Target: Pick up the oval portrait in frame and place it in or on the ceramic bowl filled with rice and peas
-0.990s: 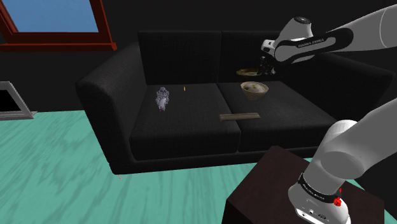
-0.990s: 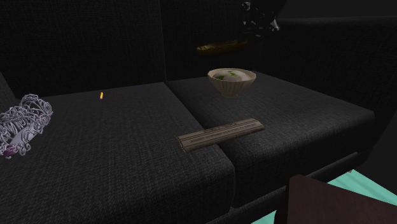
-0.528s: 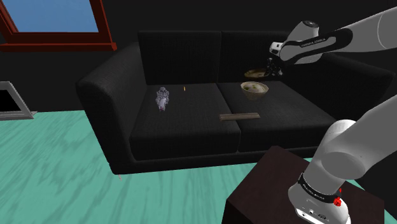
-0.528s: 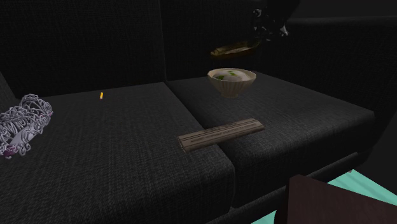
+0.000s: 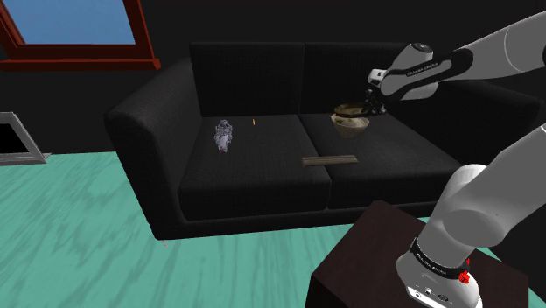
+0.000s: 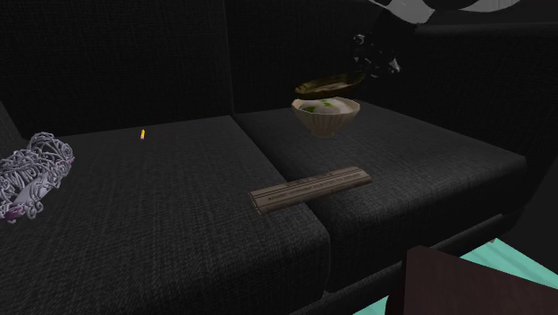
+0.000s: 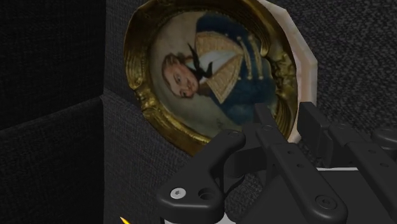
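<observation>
The oval portrait (image 7: 210, 70) is being pinched at its rim by the fingers (image 7: 229, 149). It is being held nearly flat, its long side stretching out ahead of the fingers, just over the bowl (image 6: 326, 123).

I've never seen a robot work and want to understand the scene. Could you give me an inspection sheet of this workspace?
Surface: black sofa seat.
Job's things: gold-framed oval portrait, tilted, close above the bowl of rice and peas.
Clutter: wooden slat, silvery wire ornament, small yellow bit.
Gripper: gripper shut on the portrait's edge.
Cables: nothing seen.
Surroundings: teal floor, red-framed window, dark stand.
</observation>
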Controlling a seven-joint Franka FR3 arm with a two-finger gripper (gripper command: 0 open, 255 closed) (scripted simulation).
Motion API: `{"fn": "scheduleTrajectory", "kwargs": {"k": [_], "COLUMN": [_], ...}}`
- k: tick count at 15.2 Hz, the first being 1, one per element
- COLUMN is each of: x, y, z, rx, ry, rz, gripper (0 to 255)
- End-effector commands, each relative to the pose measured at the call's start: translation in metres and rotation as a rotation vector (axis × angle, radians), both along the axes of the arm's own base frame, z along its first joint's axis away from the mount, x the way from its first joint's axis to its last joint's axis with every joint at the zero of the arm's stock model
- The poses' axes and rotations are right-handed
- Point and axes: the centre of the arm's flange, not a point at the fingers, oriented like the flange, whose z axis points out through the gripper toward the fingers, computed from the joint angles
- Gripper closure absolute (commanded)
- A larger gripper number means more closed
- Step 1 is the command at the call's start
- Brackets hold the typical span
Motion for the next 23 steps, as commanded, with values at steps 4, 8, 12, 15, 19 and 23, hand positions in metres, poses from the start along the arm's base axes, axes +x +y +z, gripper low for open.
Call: {"fn": "scheduleTrajectory", "kwargs": {"k": [4,8,12,15,19,23], "x": [-0.001,-0.001,-0.001,-0.001,-0.013,-0.024], "y": [0.000,0.000,0.000,0.000,0.006,0.012], "z": [-0.022,-0.022,-0.022,-0.022,0.000,0.021], "rx": [-0.001,-0.001,-0.001,-0.001,-0.001,-0.001], "ry": [-0.001,-0.001,-0.001,-0.001,-0.001,-0.001], "rz": [0.000,0.000,0.000,0.000,0.000,0.000], "gripper": [255,255,0,0,0,0]}}
